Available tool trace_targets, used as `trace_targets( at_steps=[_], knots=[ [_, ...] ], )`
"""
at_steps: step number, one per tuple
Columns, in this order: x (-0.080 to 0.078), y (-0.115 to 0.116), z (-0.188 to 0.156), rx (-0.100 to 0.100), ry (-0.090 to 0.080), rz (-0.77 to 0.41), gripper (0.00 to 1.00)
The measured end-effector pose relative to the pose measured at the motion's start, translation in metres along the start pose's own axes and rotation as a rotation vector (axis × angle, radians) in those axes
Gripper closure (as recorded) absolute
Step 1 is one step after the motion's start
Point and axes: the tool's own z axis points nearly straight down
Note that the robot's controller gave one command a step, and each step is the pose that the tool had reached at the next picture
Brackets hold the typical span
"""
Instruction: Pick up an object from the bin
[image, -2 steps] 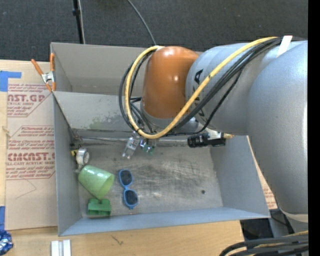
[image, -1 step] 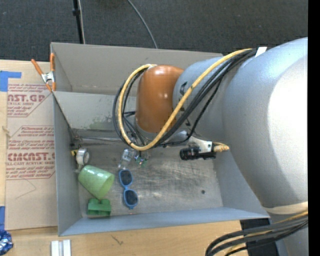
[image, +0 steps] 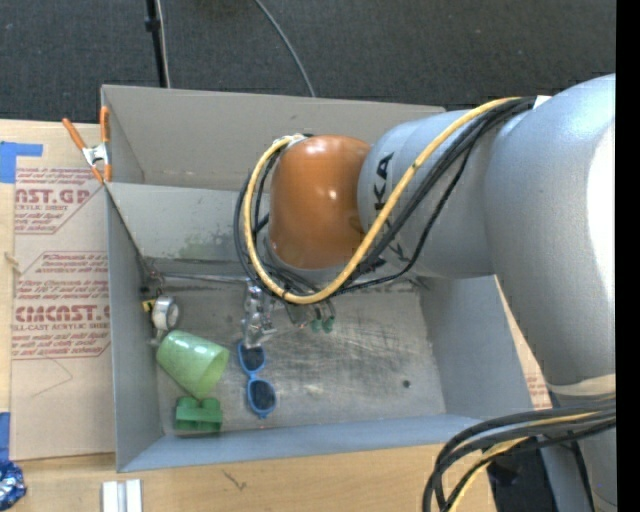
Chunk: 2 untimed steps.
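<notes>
Figure: A pair of small blue sunglasses (image: 257, 380) is being shown lying flat on the floor of the grey bin (image: 400, 350), in its near left part. Two rounded, blue-rimmed lenses are being presented one behind the other, so that the pair is running from the bin's middle toward the near wall. The claw (image: 256, 318), a slim metal piece below the orange wrist cover (image: 315, 200), is being held directly over the far end of the sunglasses. Its tip is just beside or touching the farther lens; which of the two cannot be told. Whether the claw is released or clenched cannot be told either. Just left of the sunglasses a light green cup (image: 192, 362) is lying on its side. A darker green block (image: 198, 415) is sitting by the near wall and a small silver-rimmed roll (image: 164, 313) is lying farther back. A small green item (image: 322, 323) is lying just right of the claw.
</notes>
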Motion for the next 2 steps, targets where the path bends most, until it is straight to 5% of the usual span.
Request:
trace_targets(
  at_steps=[1, 2],
  knots=[
    [0.000, 0.000, 0.000, -0.001, 0.000, 0.001, 0.00],
    [-0.019, 0.004, 0.046, -0.001, 0.001, -0.279, 0.00]
  ],
)
